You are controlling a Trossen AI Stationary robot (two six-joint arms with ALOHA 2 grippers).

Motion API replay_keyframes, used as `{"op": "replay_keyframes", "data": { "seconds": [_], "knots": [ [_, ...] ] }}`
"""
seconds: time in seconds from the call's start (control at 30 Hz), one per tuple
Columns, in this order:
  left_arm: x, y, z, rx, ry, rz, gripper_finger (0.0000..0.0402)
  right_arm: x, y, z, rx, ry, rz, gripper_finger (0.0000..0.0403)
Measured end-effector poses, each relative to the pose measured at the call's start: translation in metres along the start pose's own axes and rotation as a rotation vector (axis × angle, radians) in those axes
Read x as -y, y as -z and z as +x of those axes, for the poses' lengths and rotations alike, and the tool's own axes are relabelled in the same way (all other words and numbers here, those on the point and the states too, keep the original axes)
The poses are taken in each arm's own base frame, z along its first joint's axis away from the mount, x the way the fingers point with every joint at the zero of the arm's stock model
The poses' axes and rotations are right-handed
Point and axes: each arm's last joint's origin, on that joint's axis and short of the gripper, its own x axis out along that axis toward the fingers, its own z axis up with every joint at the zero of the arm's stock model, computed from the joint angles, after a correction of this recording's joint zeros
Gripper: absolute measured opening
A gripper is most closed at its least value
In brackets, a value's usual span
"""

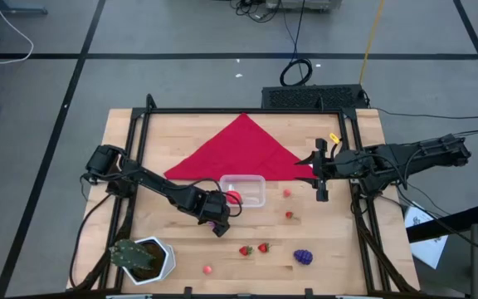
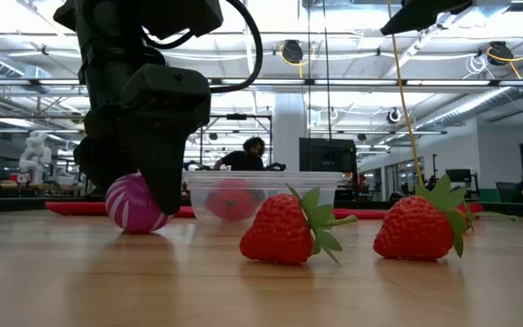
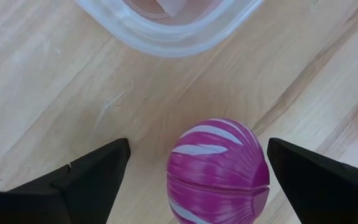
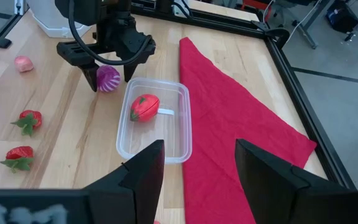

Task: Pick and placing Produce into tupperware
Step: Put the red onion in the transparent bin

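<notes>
The left gripper (image 3: 194,168) stood spread astride the striped purple ball (image 3: 218,168) – bare wood at 12 o'clock before the tub (image 4: 154,118). The right gripper (image 4: 197,168) hung parted, empty.

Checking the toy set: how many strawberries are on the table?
2 for certain: one strawberry and a second strawberry side by side at the front of the table, left of the grape bunch. Two small red pieces right of the tub may be more.

Bright even ceiling strip lights (image 2: 243,84), soft shadows on the table (image 1: 338,241), nearby strawberries (image 2: 284,229) slightly blurred
</notes>
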Motion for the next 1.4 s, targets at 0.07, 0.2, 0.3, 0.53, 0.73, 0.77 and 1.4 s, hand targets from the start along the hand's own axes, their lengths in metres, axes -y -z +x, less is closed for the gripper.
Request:
{"op": "replay_keyframes", "data": {
  "seconds": [0.07,0.2,0.3,0.53,0.73,0.77,1.4],
  "knots": [
    [0.0,0.0,0.0,0.0,0.0,0.0,0.0397,0.0,0.0,0.0,0.0,0.0,0.0,0.0187],
    [0.0,0.0,0.0,0.001,0.0,0.0,0.0397,0.0,0.0,0.0,0.0,0.0,0.0,0.0187],
    [0.0,0.0,0.0,0.001,0.0,-0.001,0.0397,0.0,0.0,0.0,0.0,0.0,0.0,0.0187],
    [0.0,0.0,0.0,0.002,-0.001,-0.005,0.0392,0.0,0.0,0.0,0.0,0.0,0.0,0.0187],
    [-0.001,0.0,0.0,0.002,-0.013,-0.008,0.0324,0.0,0.0,0.0,0.0,0.0,0.0,0.0187],
    [-0.002,0.0,0.0,0.001,-0.014,-0.008,0.0311,0.0,0.0,0.0,0.0,0.0,0.0,0.0187],
    [0.001,-0.001,-0.01,0.005,0.032,-0.016,0.0245,0.0,0.0,0.0,0.0,0.0,0.0,0.0187]
  ]
}}
